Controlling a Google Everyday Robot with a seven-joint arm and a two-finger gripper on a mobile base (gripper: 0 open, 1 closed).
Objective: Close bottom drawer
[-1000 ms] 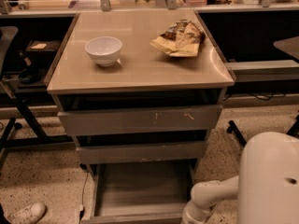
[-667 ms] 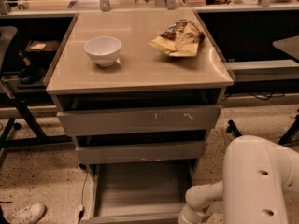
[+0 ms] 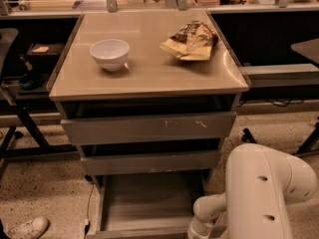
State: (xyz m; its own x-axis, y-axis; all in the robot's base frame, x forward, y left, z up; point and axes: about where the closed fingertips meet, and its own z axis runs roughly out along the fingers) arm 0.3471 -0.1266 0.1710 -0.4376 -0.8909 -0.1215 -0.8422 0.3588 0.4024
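Warm, dim light from above gives my desk [image 3: 149, 78] a soft sheen; the bowl [image 3: 109, 54] casts a short shadow beside it. The bottom drawer [image 3: 144, 203] lies shaded inside. My jaws are out of view, beyond the lower edge.

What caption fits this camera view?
Robot arm low beside the open bottom drawer; bowl and snack bag on top; gripper out of the frame.

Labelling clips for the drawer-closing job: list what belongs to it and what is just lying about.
Job: bottom drawer, pulled open; robot arm beside its front corner; gripper, out of view below the picture's edge.
Lying about: white bowl, snack bag, shoe on the floor.
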